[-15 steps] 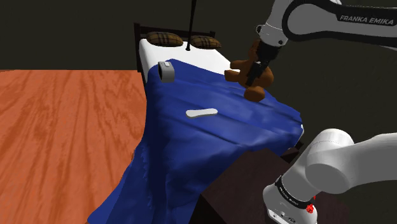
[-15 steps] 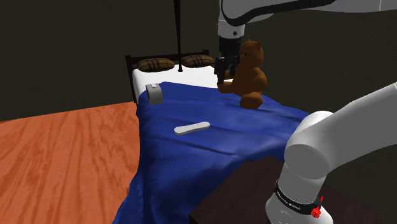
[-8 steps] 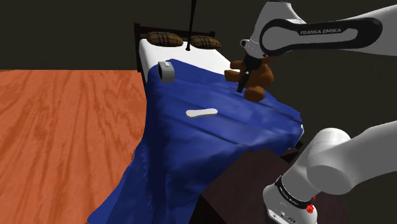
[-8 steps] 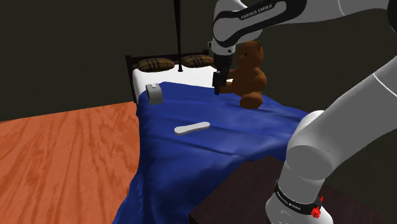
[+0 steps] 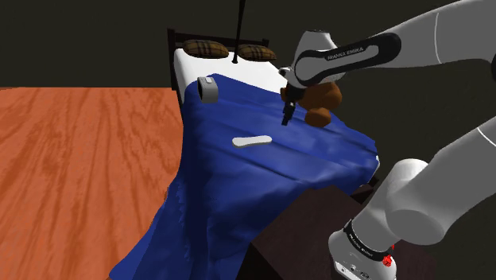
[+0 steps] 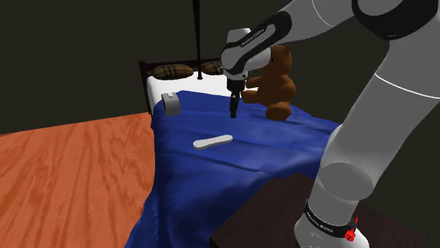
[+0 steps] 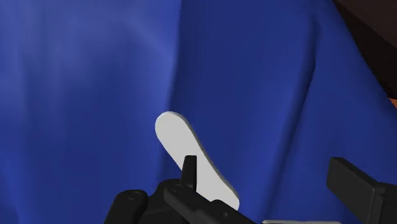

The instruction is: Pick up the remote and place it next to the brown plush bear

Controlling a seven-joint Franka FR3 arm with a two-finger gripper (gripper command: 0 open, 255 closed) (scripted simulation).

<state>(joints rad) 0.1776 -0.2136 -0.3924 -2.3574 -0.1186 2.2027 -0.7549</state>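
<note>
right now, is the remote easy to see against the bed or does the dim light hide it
Shoulder view: the walls are dark, yet the pale remote stands out on the blue blanket. Second exterior view: same contrast; the bear blends more into the dark wall. Wrist view: the remote is bright, with soft shading in the blanket folds and no glare.

a reddish wooden floor (image 5: pixel 79 151) runs under dark, dim walls (image 5: pixel 79 40). a bed (image 5: pixel 184 70) with a dark headboard (image 5: pixel 172 44) carries a rumpled blue cover (image 5: pixel 230 199) and two plaid pillows (image 5: pixel 203 48); a thin black pole (image 5: pixel 239 24) rises between them.
</note>
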